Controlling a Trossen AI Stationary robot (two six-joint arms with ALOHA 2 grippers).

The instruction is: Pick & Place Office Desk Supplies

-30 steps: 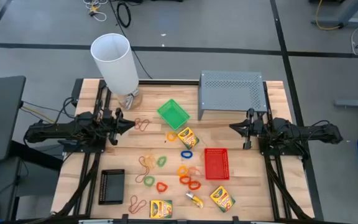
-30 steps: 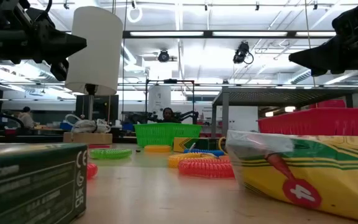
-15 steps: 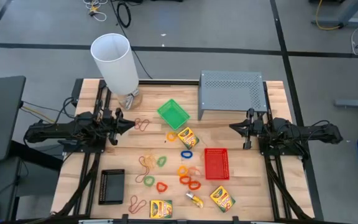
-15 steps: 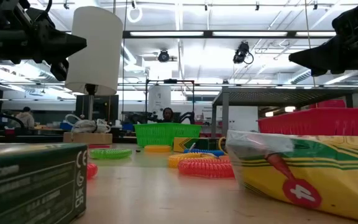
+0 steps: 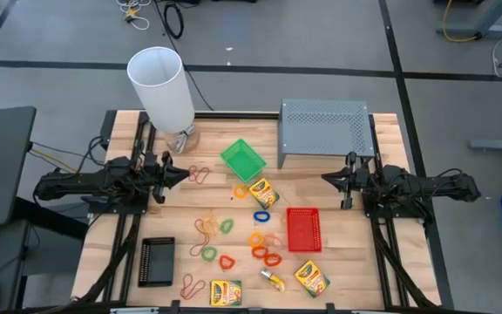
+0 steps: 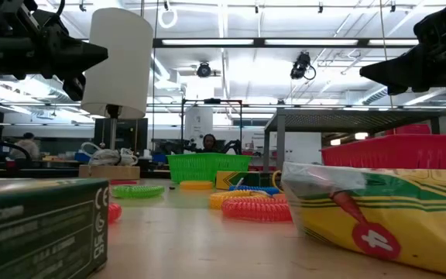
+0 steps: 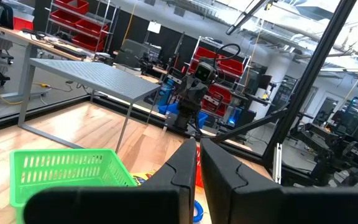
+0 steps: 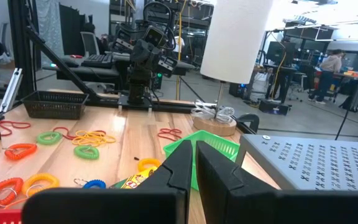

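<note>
Both arms hover level above the table and hold nothing. My left gripper [image 5: 184, 174] is shut at the left side and points toward the middle. My right gripper [image 5: 325, 178] is shut at the right side and faces the middle. Between them on the wood lie a green tray [image 5: 242, 159], a red tray [image 5: 303, 228], a black tray [image 5: 157, 262], three crayon boxes [image 5: 263, 193] [image 5: 226, 293] [image 5: 311, 278], several coloured loop bands [image 5: 264, 244] and tan rubber bands [image 5: 206, 226]. The left wrist view shows the green tray [image 7: 67, 174] left of the shut fingers [image 7: 197, 163].
A tall white cylinder [image 5: 166, 87] stands on a wooden base at the far left. A grey perforated riser [image 5: 324, 129] stands at the far right, close behind my right gripper. A small yellow item [image 5: 274, 281] lies near the front edge.
</note>
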